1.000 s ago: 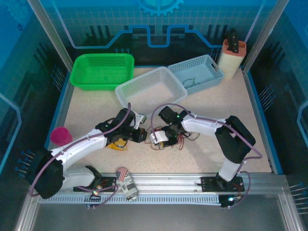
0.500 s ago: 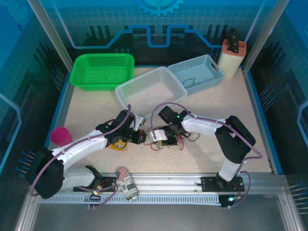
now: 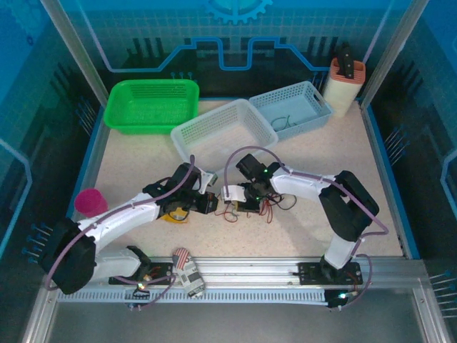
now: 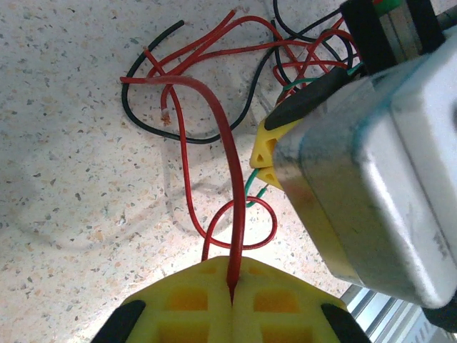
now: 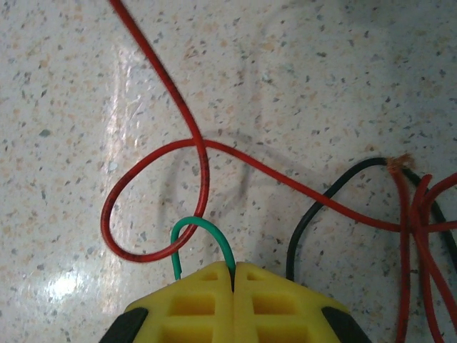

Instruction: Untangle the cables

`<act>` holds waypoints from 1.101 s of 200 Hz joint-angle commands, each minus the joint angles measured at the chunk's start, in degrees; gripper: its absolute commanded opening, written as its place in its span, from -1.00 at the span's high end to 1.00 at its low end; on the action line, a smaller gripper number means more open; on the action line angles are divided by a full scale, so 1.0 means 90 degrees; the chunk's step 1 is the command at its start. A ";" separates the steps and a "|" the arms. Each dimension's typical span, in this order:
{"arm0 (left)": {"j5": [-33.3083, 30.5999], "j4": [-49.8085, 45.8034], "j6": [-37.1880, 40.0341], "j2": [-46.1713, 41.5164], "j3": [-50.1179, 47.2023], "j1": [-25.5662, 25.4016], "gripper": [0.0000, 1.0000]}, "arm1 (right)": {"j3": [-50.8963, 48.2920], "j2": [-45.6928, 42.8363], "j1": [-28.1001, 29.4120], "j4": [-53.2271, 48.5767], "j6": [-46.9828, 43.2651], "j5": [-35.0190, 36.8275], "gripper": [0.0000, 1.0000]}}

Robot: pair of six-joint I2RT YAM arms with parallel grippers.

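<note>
The cables lie in a loose tangle point(image 3: 270, 207) at mid-table, between the two arms. My left gripper point(image 4: 233, 277) is shut on a red cable point(image 4: 214, 121) that rises from its yellow fingertips, arches over and loops on the table. A black cable point(image 4: 143, 123) curls beside it. My right gripper point(image 5: 233, 270) is shut on a short green cable point(image 5: 207, 227), which hooks through a red loop point(image 5: 118, 221). Another black cable point(image 5: 314, 207) runs in from the right. From above, the left gripper point(image 3: 213, 204) and right gripper point(image 3: 230, 206) nearly touch.
At the back stand a green basket point(image 3: 151, 106), a white basket point(image 3: 223, 132) and a blue-grey basket point(image 3: 290, 108) holding a thin wire. A pink cup point(image 3: 90, 201) sits at the left, a knife holder point(image 3: 345, 84) far right. A yellow object point(image 3: 173, 216) lies under the left arm.
The right wrist has shifted slightly left and toward the back, closer to the left gripper, and its jaws have closed. The left arm has stayed put.
</note>
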 commanded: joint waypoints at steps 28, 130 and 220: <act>0.0302 0.0316 -0.0218 0.0212 0.0091 0.0038 0.98 | 0.0165 0.0030 -0.0079 0.0020 0.0354 -0.0274 1.00; -0.0034 0.0470 -0.0209 0.0557 0.0108 0.0037 1.00 | -0.0039 -0.0371 -0.0173 -0.0025 0.0405 -0.0865 1.00; -0.0543 -0.0050 -0.0065 0.0421 0.0178 0.0033 1.00 | -0.1077 -0.1633 -0.1282 0.1184 0.1996 -0.1130 1.00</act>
